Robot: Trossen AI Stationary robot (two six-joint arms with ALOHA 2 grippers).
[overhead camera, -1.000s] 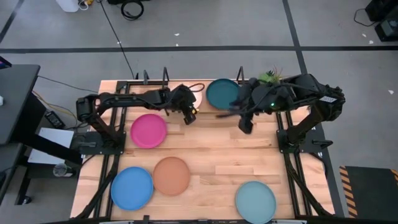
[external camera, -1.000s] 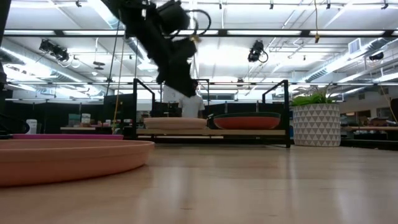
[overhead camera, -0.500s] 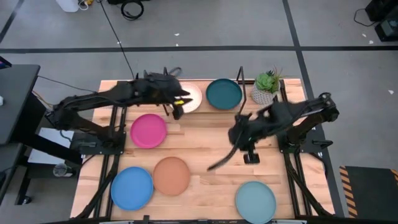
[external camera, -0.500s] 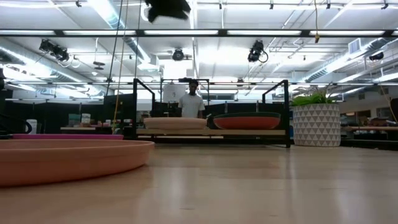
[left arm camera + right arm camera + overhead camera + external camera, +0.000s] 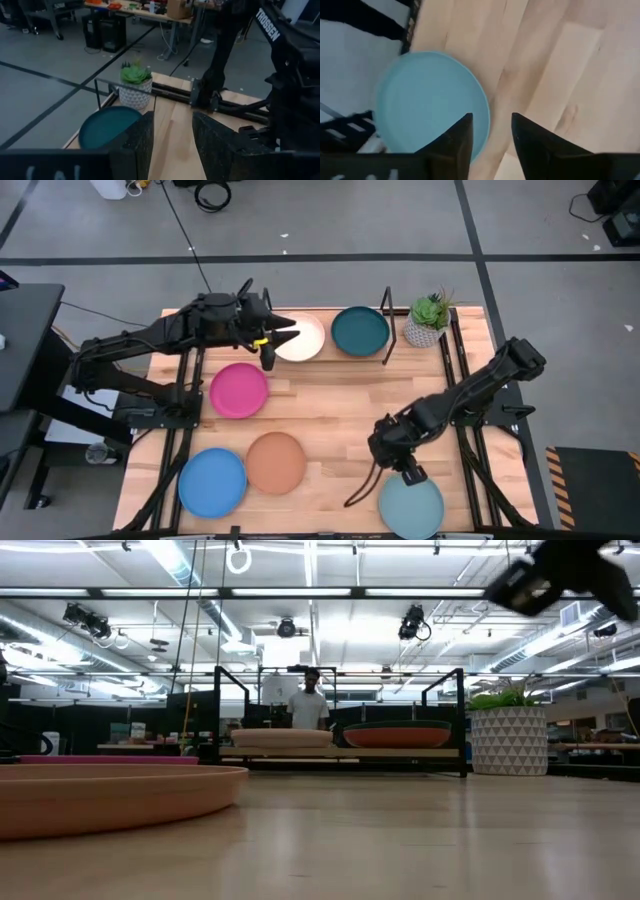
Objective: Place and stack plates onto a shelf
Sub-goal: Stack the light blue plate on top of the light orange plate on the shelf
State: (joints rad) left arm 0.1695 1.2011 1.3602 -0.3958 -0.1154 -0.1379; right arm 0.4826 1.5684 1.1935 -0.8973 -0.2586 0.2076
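Shelf (image 5: 385, 330) from above: dark teal plate (image 5: 358, 330) now rests on it beside the cream plate (image 5: 300, 338). My right hand (image 5: 404, 468), empty, has swung away from the shelf to the pale aqua plate (image 5: 411, 504). My left hand (image 5: 272, 350) waits by the cream plate. Low view: teal sits atop orange-red (image 5: 397, 737). Right wrist: fingers (image 5: 451, 145) parted, empty, over aqua.

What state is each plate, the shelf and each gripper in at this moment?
Shelf: holds two stacks.
Dark teal plate: on shelf, atop orange-red plate.
Cream plate: on shelf.
Magenta, bright blue, peach-tan, pale aqua plates: flat on table.
Left gripper: open, empty.
Right gripper: open, above pale aqua plate.
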